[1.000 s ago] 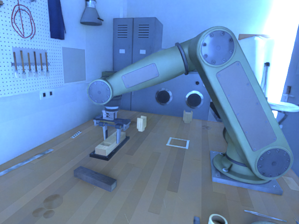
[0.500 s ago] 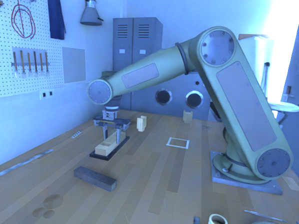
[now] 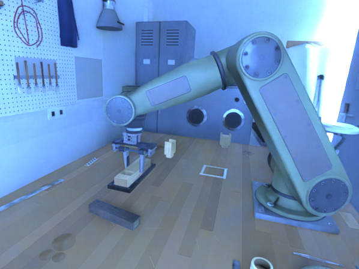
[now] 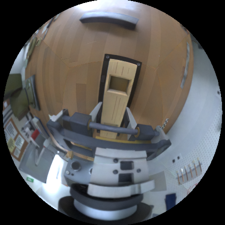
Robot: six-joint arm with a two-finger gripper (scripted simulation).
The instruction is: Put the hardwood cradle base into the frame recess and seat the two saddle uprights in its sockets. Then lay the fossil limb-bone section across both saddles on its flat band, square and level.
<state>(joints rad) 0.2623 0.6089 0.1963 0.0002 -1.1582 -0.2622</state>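
Note:
The pale hardwood cradle base lies lengthwise in the black frame on the left of the bench, and a square socket shows in its top. Two pale saddle uprights stand further back on the bench, one just behind the frame and one further right. The dark grey fossil limb-bone section lies on the bench in front of the frame. My gripper reaches straight down over the middle of the base and is closed on it.
A white square outline is marked on the bench right of the frame. The arm's base plate is bolted at the right. A metal strip lies along the left edge, and a roll of tape sits at the front.

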